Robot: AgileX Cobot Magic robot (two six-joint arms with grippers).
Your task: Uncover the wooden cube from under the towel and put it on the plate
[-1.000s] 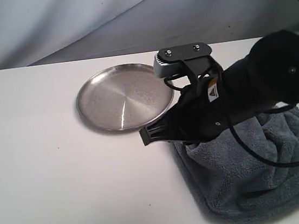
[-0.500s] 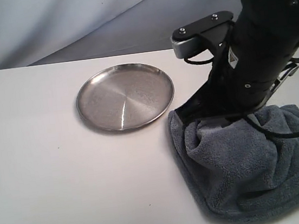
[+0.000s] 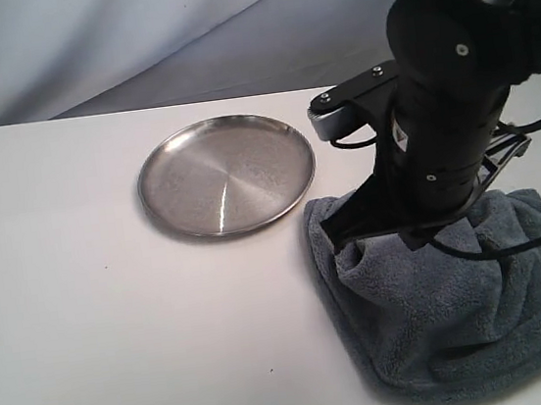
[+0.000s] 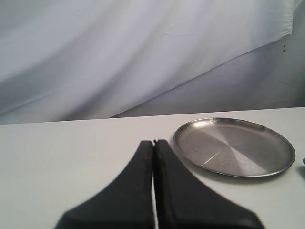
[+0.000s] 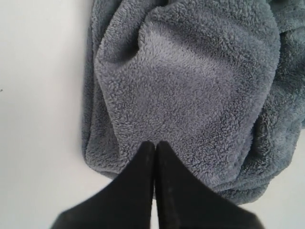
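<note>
The grey-blue towel [image 3: 443,320] lies bunched on the table to the right of the silver plate [image 3: 226,173], which holds nothing. The wooden cube is hidden; no part of it shows. My right gripper [image 3: 339,236] points down over the towel's body. In the right wrist view it [image 5: 155,143] is shut, its tips above the towel [image 5: 190,86], with no cloth visible between the fingers. My left gripper [image 4: 153,141] is shut and holds nothing, well above the table with the plate [image 4: 233,148] just ahead of it and to one side.
The white table [image 3: 87,314] stretches left of and in front of the plate. A pale cloth backdrop [image 3: 132,42] hangs behind the table's far edge. The right arm's black body and cables [image 3: 457,110] loom over the towel's far part.
The right arm swung from lying low and pointing left beside the plate's rim to standing steep over the towel's body. The towel and plate stayed put.
</note>
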